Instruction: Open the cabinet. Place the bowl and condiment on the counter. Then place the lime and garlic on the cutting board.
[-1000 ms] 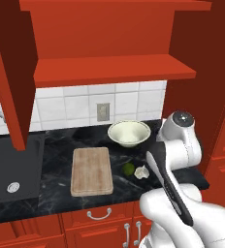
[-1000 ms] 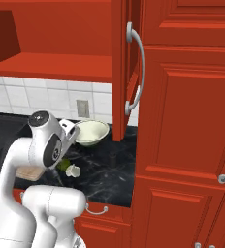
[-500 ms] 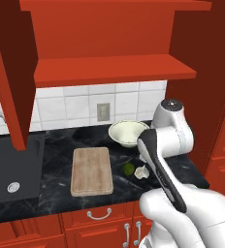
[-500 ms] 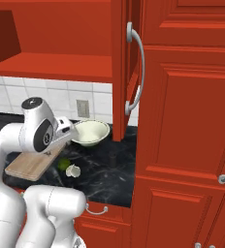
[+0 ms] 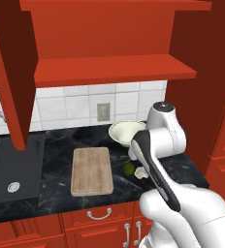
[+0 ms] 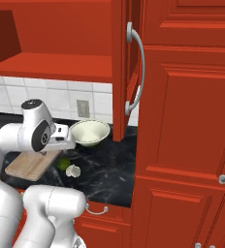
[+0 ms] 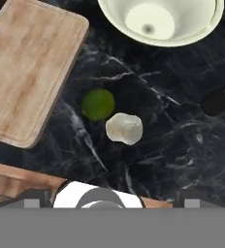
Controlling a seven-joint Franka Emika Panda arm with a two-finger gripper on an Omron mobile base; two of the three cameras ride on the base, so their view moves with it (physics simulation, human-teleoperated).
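black marble worktop carries it all: lime and garlic lie touching on bare stone, just beside the light wooden cutting board, not on it. the cream bowl stands upright near the wall. the red cabinet hangs open, its shelf bare. my jaws are spread wide, holding nothing, above the lime and garlic.
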